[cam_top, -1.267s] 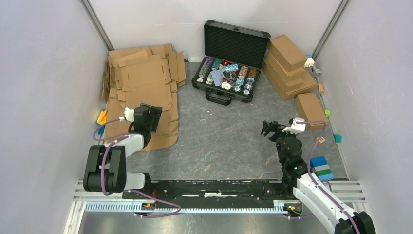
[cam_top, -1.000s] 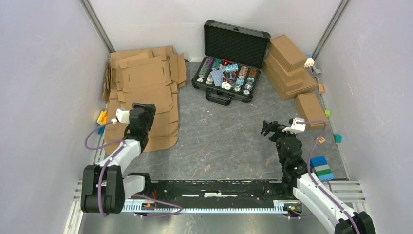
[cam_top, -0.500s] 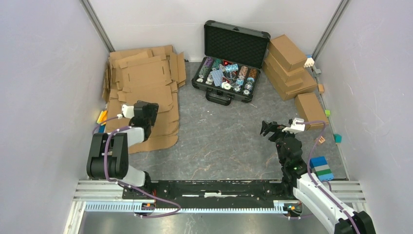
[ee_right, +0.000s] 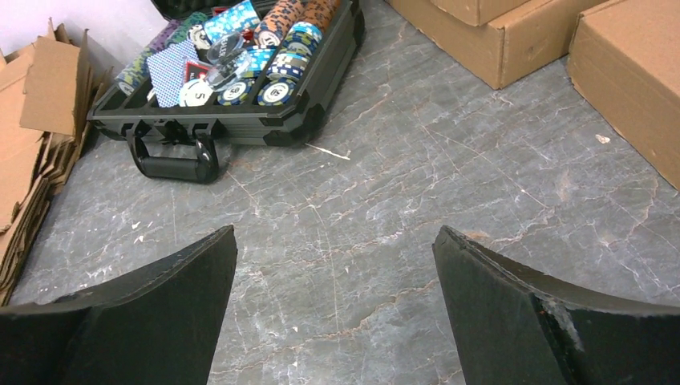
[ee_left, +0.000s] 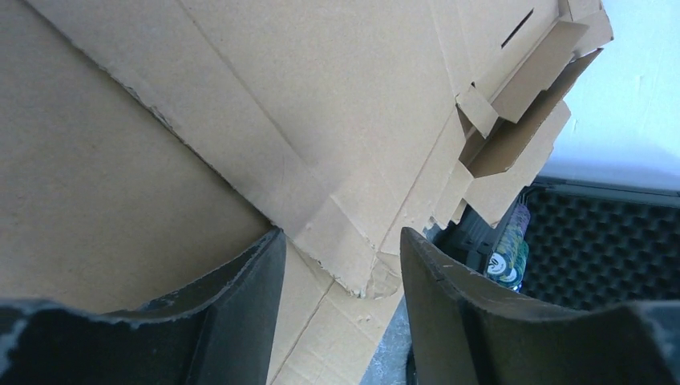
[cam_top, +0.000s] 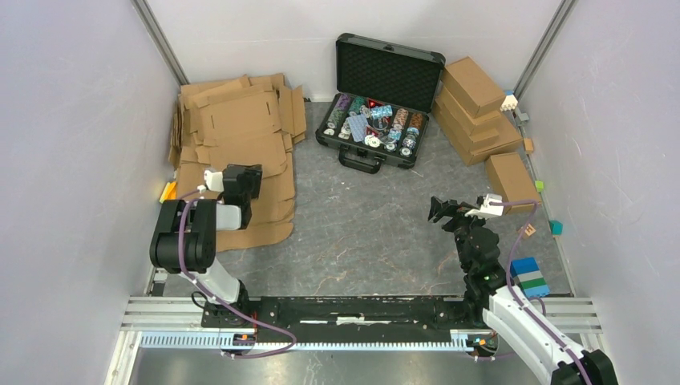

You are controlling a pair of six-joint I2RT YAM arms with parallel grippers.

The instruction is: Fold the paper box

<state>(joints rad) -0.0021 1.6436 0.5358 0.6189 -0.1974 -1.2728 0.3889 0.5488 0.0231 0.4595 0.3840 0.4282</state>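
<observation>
L gripper [ee_left: 337,241] sits low over the stack of flat blanks [cam_top: 240,128] at far left. Its jaws are part-open w/ a corner of the paper box [ee_left: 265,96] between the 2 fingers; can't tell if they touch it. Paper box lies flat on the stack, unfolded. R gripper [ee_right: 335,233] is spread wide & empty above the grey worktop [ee_right: 385,200], near right. Chip case [cam_top: 377,96] at far centre, finished boxes [cam_top: 473,104] at far right.

I'm counting one case [cam_top: 377,120], at least four boxes [cam_top: 473,84] beside it, and one pile of blanks [cam_top: 240,120], overlapping too much for numbering.
</observation>
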